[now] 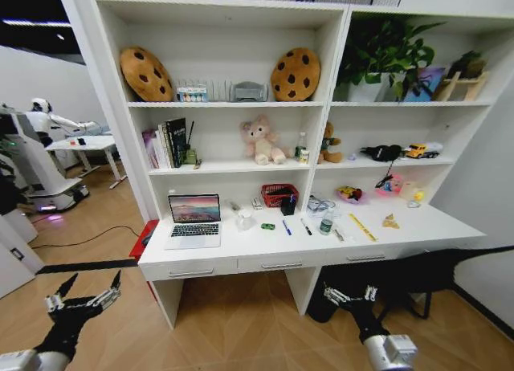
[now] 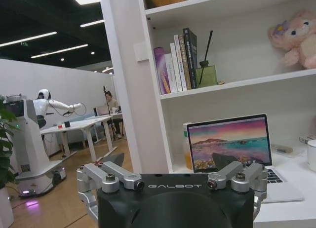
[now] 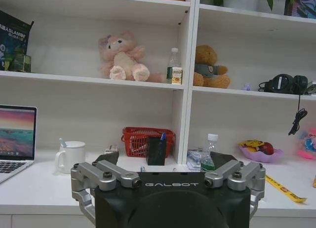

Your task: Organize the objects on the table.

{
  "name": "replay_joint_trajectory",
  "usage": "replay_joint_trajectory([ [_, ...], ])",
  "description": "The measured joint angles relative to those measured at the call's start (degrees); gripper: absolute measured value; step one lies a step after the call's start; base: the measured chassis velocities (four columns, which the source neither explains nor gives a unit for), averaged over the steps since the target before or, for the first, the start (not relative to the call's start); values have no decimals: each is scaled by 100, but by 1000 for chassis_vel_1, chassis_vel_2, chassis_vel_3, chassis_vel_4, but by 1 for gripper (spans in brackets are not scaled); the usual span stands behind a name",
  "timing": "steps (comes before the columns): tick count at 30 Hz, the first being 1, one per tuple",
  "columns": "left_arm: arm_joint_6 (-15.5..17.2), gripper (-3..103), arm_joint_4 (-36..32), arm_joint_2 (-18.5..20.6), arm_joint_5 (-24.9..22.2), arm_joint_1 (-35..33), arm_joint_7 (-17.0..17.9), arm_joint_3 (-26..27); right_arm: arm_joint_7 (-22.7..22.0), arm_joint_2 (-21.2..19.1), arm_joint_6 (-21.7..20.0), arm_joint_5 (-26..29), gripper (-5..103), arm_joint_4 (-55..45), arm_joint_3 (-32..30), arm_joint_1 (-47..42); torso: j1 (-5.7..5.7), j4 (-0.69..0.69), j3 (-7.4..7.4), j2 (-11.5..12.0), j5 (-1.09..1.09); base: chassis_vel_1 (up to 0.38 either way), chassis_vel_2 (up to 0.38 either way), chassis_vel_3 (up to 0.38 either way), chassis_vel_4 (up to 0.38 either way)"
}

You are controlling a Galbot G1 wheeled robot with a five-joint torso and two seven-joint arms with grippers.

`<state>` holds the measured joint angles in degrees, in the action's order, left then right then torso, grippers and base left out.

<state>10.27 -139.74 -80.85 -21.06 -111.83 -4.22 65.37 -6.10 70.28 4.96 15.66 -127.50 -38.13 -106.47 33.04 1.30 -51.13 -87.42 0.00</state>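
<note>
Laptop (image 1: 193,219), rigid, fairly heavy and hinged open at the desk's (image 1: 418,226) nine o'clock end, is best lifted by its base; the stiff black pen cup (image 1: 288,205) and the light, slippery pens (image 1: 287,226) are clustered at centre. Both the left end effector (image 1: 83,292) and the right end effector (image 1: 351,294) are held released, above desk level.

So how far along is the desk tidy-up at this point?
Nothing looks done. The laptop, green toy car, pens and small bottle lie scattered on the table. In hand: nothing; the left gripper and right gripper are open above desk level. All sorting remains.
</note>
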Motion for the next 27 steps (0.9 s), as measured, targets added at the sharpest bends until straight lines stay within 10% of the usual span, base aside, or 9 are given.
replay_joint_trajectory([
  [27, -35, 98, 71, 185, 6, -5, -55, 63, 199, 2, 625, 36, 100, -32, 82, -39, 11, 0, -3, 4, 0, -228, 229, 231, -233],
])
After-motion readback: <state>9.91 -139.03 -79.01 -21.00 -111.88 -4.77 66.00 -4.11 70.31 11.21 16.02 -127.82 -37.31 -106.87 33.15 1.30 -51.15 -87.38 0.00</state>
